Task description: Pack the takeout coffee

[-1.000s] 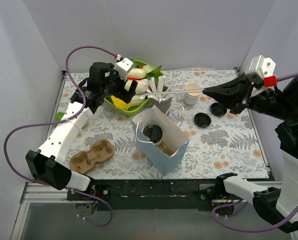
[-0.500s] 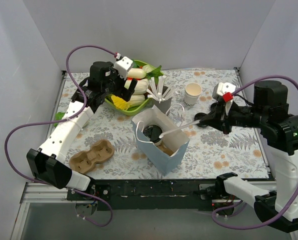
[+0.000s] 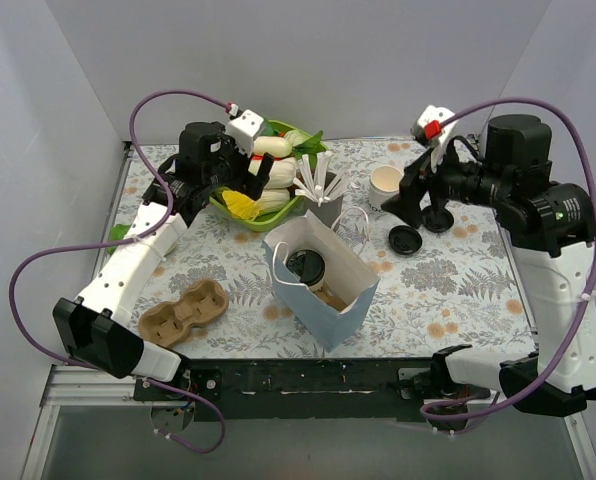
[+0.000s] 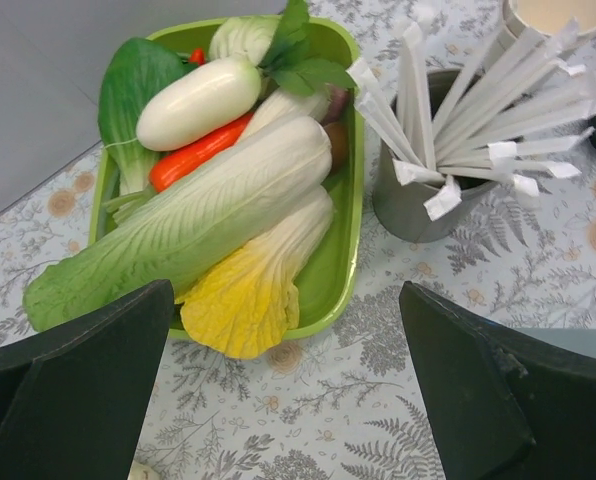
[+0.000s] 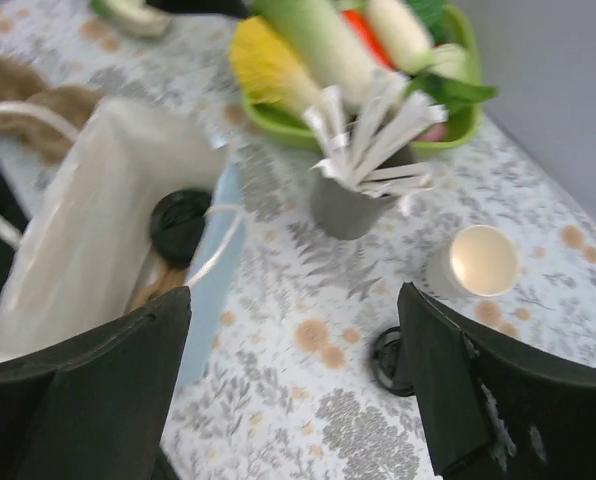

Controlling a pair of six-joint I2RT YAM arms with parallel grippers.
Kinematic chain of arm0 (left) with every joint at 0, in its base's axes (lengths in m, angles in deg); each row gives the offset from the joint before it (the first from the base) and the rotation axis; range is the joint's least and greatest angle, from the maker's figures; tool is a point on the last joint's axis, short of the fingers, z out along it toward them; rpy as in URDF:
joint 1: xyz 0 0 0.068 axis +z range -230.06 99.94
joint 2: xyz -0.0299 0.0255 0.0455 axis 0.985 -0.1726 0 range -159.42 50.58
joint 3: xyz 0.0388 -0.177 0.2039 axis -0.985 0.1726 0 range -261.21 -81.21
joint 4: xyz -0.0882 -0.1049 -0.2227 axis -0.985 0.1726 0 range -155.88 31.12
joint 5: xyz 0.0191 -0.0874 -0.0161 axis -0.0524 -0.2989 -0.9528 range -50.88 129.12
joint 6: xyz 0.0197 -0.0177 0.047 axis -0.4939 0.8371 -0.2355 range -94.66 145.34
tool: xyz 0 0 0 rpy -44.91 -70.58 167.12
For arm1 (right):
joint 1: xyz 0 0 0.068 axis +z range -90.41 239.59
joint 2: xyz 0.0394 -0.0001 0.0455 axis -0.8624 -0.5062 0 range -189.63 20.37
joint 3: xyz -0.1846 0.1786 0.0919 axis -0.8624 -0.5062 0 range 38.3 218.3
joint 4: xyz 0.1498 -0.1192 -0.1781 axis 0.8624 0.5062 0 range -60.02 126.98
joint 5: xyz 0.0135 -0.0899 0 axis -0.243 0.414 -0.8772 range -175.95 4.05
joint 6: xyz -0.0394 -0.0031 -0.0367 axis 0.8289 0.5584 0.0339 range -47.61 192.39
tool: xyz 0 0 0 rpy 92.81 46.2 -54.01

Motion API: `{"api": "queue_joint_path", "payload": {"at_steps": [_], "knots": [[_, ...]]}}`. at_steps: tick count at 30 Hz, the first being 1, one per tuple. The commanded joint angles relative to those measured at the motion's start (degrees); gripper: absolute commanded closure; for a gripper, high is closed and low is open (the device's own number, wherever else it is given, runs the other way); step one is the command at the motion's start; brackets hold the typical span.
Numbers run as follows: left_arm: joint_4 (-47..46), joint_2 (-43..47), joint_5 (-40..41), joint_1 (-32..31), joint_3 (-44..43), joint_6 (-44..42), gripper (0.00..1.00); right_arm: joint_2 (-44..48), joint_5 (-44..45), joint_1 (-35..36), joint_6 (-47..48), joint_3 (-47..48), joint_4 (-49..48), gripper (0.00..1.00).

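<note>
A light blue paper bag [image 3: 323, 285] stands open mid-table, and a coffee cup with a black lid [image 3: 305, 266] sits inside it, the lid [image 5: 181, 222] also showing in the right wrist view. A second cream paper cup [image 3: 385, 184] stands without a lid at the back, open-topped [image 5: 481, 260]. My right gripper [image 3: 403, 205] hovers beside that cup, above the table between bag and cup, open and empty [image 5: 296, 300]. My left gripper [image 3: 261, 176] hangs open over the near edge of the green tray [image 4: 350, 240], holding nothing [image 4: 286, 290].
Two loose black lids [image 3: 405, 240] [image 3: 438, 218] lie right of the bag, one under my right finger [image 5: 388, 360]. A grey cup of white straws [image 3: 323, 200] [image 4: 418, 205] stands beside the vegetable tray [image 3: 228, 212]. A cardboard cup carrier [image 3: 183, 310] lies front left.
My right gripper carried a white straw from the back over the bag, then opened and drew back toward the open cup, now empty. The left arm has not moved.
</note>
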Motion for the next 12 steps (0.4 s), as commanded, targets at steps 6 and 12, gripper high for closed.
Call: {"api": "queue_joint_path", "payload": {"at_steps": [6,12], "knots": [[-4.8,0.3,11.6,3.9,-10.0,11.8,0.02,-7.5,41.6,0.1,-15.6,4.8,-27.5,0.05],[-5.9,1.3,11.0,4.0,-12.2,11.2,0.02,-16.8,45.7,0.1,-18.9,17.0,-17.8,0.03]]}}
